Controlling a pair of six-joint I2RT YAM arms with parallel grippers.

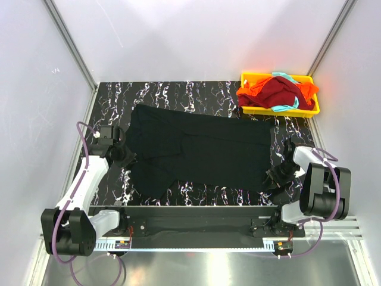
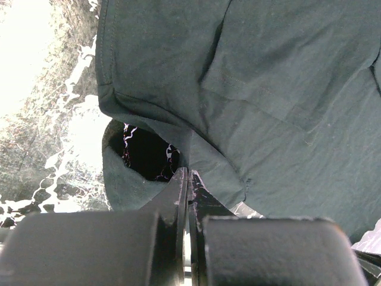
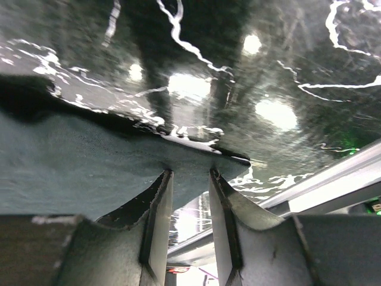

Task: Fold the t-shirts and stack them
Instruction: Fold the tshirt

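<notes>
A black t-shirt [image 1: 202,155] lies spread flat across the middle of the dark marbled table. My left gripper [image 1: 124,156] sits at its left edge beside a sleeve. In the left wrist view the jaws [image 2: 188,171] are pressed together on the black t-shirt [image 2: 286,89], with the sleeve opening gaping just beyond the tips. My right gripper [image 1: 275,177] is at the shirt's near right corner. Its jaws [image 3: 190,173] stand apart, and the corner of the black t-shirt [image 3: 77,167] lies beneath and just beyond the fingertips. A dark red t-shirt [image 1: 280,92], an orange one [image 1: 253,92] and a teal one [image 1: 287,107] are heaped together.
The heap fills a shallow yellow tray [image 1: 247,76] at the table's far right corner. White walls with metal posts close in the table on three sides. A metal rail runs along the near edge by the arm bases.
</notes>
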